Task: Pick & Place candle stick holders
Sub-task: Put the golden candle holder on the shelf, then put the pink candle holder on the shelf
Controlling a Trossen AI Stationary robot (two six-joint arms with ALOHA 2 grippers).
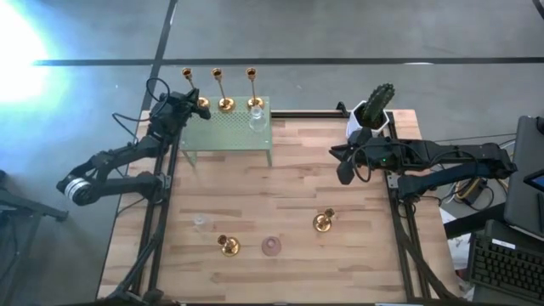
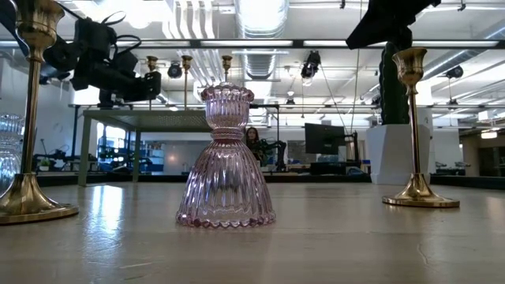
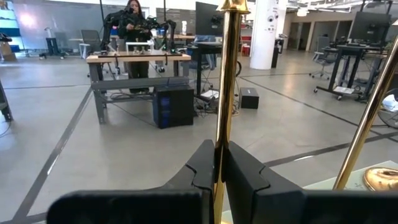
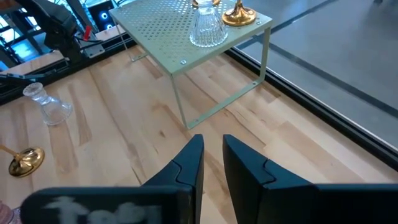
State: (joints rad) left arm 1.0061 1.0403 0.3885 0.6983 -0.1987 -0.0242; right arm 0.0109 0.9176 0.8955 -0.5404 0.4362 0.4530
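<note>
Three tall gold candle stick holders stand in a row on the far edge of a green perforated shelf [image 1: 225, 129], next to a clear glass one [image 1: 257, 121]. My left gripper [image 1: 197, 105] is shut on the leftmost tall holder [image 1: 189, 85]. My right gripper [image 1: 344, 167] hovers over the table's right side, empty, with a narrow gap between its fingers [image 4: 211, 163]. On the near part of the table stand a clear glass holder [image 1: 201, 223], a short gold one [image 1: 228, 246], a pink glass one [image 1: 272, 246] and another gold one [image 1: 323, 222]. My left gripper pinches the thin stem [image 3: 220, 163] of the leftmost tall gold holder between its two fingers. The fingers come about level from the table's left side and lie across the stem. The holder stands upright, and its base [image 1: 202, 104] shows at the shelf's far left corner.
A white pot with a green cactus [image 1: 374, 109] stands at the table's far right. The second tall holder's stem [image 3: 367, 124] is close beside my left gripper. Bare wood lies between the shelf and the holders at the near side.
</note>
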